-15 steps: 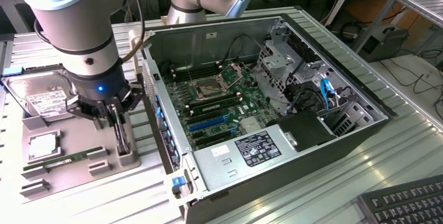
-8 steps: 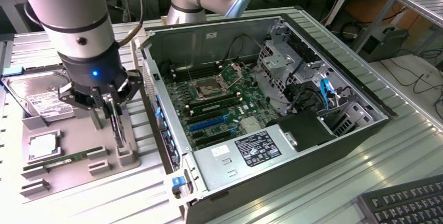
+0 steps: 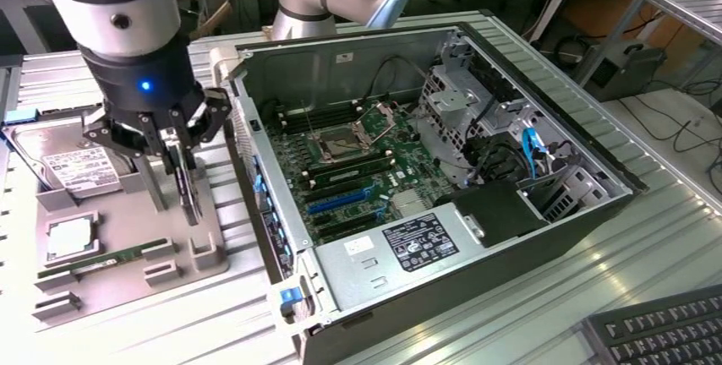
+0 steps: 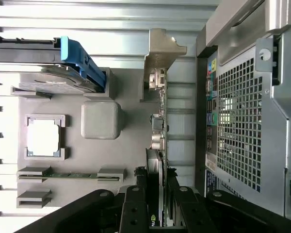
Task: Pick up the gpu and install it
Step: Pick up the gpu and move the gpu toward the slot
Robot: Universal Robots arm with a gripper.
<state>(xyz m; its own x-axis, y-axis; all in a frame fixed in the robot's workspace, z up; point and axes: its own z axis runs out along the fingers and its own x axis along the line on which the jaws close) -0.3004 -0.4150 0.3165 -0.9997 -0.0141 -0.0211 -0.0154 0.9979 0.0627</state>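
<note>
GPU [image 4: 158, 145] — thin flat expansion card with a silvery metal end bracket, held in the air on its long edge directly beneath the gripper [image 4: 157, 187]. Its near end is clamped between the two fingers — the bracket end lies farthest from them.

The tray [image 3: 118, 209] lies on the table [image 3: 631, 238], just beside the open computer case [image 3: 519, 276], on the exterior view's left of it. On the tray, the hard drive [image 3: 70, 166] sits at the far end, the processor [image 3: 70, 238] nearer, and the memory stick [image 3: 100, 261] nearer still. The gpu [image 3: 189, 200] hangs on edge above the tray's side next to the case, with the gripper [image 3: 181, 158] directly above it. Inside the case the motherboard [image 3: 361, 154] lies flat, with the power supply [image 3: 412, 242] at its near end. A keyboard [image 3: 660, 331] lies at the table's near right corner.
</note>
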